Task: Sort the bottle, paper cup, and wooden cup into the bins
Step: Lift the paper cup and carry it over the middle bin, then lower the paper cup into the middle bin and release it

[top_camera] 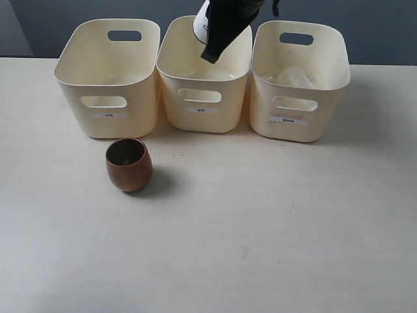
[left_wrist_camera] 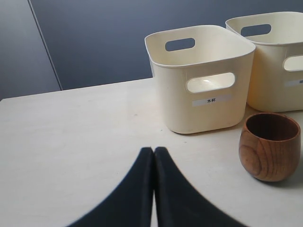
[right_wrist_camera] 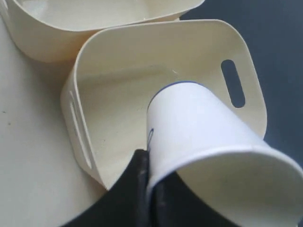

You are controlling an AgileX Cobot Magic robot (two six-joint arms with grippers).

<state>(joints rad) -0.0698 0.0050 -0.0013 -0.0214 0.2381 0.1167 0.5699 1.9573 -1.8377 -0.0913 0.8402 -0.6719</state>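
Aloft, right claw point(right_wrist_camera: 147, 176) clamped on paper cup point(right_wrist_camera: 199, 127) rim, cup over middle bin point(right_wrist_camera: 111, 101).

Pale tabletop point(top_camera: 260, 248) — dk blue-grey wall point(top_camera: 384, 29) behind.

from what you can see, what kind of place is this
Most likely a robot test bench or lab, not a home: a bare pale table, three identical labelled cream bins lined up in a row, and a plain dark wall behind.
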